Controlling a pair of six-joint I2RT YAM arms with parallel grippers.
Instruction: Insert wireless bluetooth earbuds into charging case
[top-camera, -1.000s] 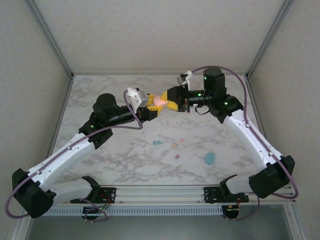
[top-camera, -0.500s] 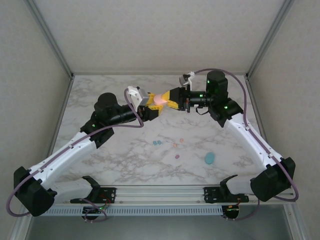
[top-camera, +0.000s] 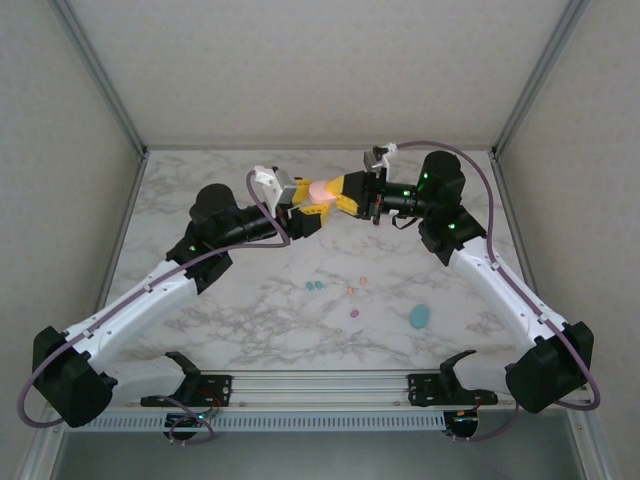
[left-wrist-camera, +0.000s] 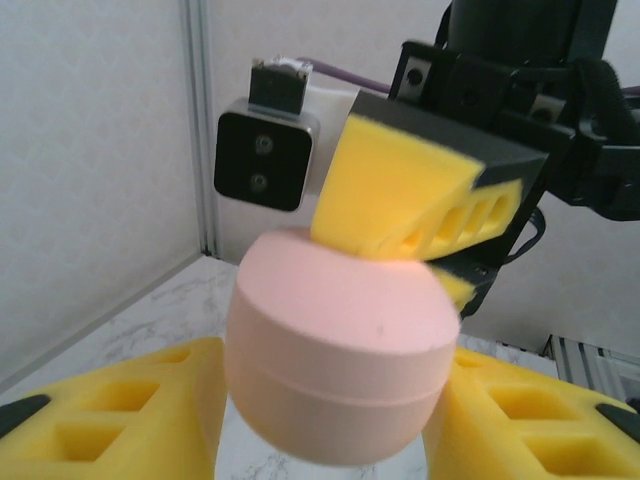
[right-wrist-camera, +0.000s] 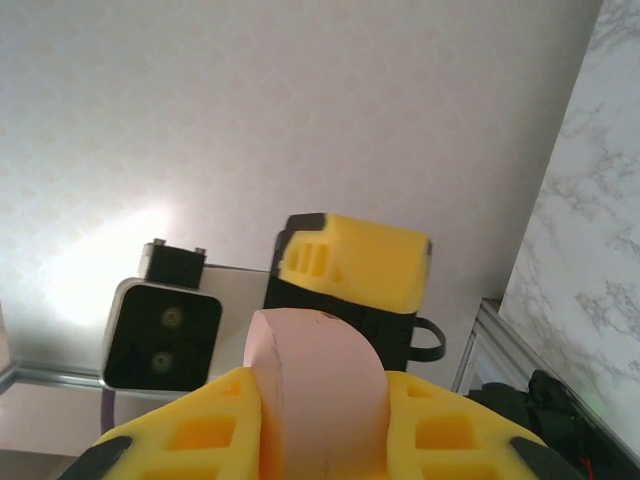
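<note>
Aloft, right gripper (right-wrist-camera: 320, 400) pinches a smooth, rounded pink case (left-wrist-camera: 335, 340); left gripper (left-wrist-camera: 330, 420), grip unclear. Marble table (top-camera: 250, 300), pale walls (top-camera: 300, 70).

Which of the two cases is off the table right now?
The pink case, gripped in the air by the right pincer with the left pincer flanking it; the teal case lies on the table.

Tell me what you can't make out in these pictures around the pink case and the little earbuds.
- Left wrist: the pink case covers the inner faces of the left tool, so its grip is unclear.
- Right wrist: the case's lower part is hidden by the right tool and the bottom edge.
- Top external: the earbuds on the marble table are too small to show shape.
</note>
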